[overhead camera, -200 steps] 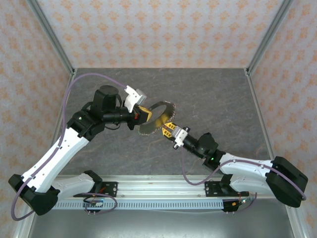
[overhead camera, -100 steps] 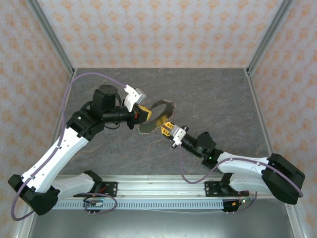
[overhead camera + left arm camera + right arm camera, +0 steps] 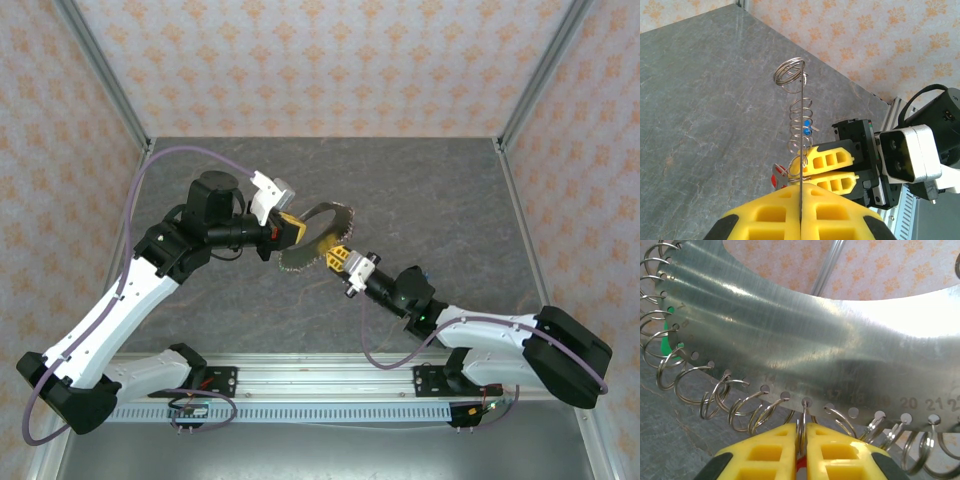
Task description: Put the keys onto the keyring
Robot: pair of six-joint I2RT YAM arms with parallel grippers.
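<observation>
In the middle of the overhead view, the left gripper [image 3: 290, 228] has its yellow fingers pressed together on the edge of a flat silvery metal crescent plate [image 3: 300, 258] with numbered holes, above the grey stone-patterned table [image 3: 450, 200]. Wire split rings [image 3: 720, 395] hang along the plate's rim. The right gripper [image 3: 802, 432], bottom centre of its wrist view, pinches a single split ring [image 3: 802, 415] under one hole. In the left wrist view a small blue plastic tag [image 3: 806, 125] sits among the rings at centre. A red plastic tag [image 3: 776, 179] is lower left, just beside the right gripper's fingers. A green plastic piece [image 3: 670, 335] shows at the left edge of the right wrist view.
</observation>
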